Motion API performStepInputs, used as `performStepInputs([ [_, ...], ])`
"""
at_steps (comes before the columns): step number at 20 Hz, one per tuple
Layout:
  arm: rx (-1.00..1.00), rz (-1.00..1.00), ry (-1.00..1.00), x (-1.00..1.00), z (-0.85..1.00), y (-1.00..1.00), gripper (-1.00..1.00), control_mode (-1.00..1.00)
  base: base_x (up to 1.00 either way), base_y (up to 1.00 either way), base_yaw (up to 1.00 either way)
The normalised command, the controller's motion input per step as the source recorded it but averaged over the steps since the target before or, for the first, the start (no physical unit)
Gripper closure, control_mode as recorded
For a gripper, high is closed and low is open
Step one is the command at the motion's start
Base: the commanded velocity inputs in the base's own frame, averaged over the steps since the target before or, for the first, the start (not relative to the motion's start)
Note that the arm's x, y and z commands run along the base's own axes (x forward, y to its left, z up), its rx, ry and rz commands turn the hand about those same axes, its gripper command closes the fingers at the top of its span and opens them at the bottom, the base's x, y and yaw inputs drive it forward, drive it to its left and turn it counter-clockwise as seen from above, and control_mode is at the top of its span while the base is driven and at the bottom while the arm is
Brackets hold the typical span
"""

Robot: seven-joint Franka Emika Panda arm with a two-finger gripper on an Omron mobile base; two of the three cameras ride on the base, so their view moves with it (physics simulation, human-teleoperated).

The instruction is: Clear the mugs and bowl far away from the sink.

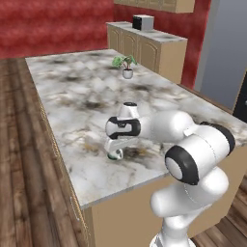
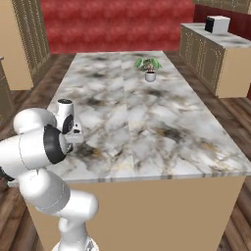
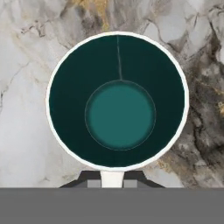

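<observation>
The robot's arm reaches out low over the near left part of the marble desk (image 1: 72, 91), and under its hand a small round green-edged shape, taken to be a mug (image 1: 116, 154), stands on the stone close to the desk's front edge. From the right base view the arm's white body covers that spot, so the mug cannot be made out there. Looking straight down from the hand, the mug (image 3: 118, 101) is a dark teal circle with a white rim and a lighter teal floor, standing upright on the veined stone, its white handle pointing toward the claw. The claw (image 3: 112, 180) hangs right above it, its dark tips showing just at the mug's near rim; whether they are wide, narrow or closed on the rim cannot be told from these pictures. Further right and well back on the desk stands a small potted plant (image 1: 126, 65), well apart from the mug. As for the job, this one mug sits on open stone, seemingly well away from any sink; the second mug and the bowl presumably remain to be handled
</observation>
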Motion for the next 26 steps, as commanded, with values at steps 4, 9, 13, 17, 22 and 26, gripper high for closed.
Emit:
performStepInputs([
  [4, -0.06, 0.17, 0.00, 0.01, -0.50, 0.16, -1.00, -1.00, 0.00, 0.00, 0.00],
  [9, -0.05, 0.14, 0.00, 0.01, -0.25, 0.01, -1.00, -1.00, 0.00, 0.00, 0.00],
  [13, -0.01, 0.11, 0.00, 0.00, 0.05, -0.04, -1.00, -1.00, 0.00, 0.00, 0.00],
  [17, 0.00, 0.07, -0.06, -0.38, 0.62, -0.17, -1.00, -1.00, 0.00, 0.00, 0.00],
  [22, 0.00, 0.03, -0.17, -0.55, 0.36, -0.24, -1.00, -1.00, 0.00, 0.00, 0.00],
  [26, 0.00, 0.00, -0.31, -0.84, 0.67, -0.30, -1.00, -1.00, 0.00, 0.00, 0.00],
])
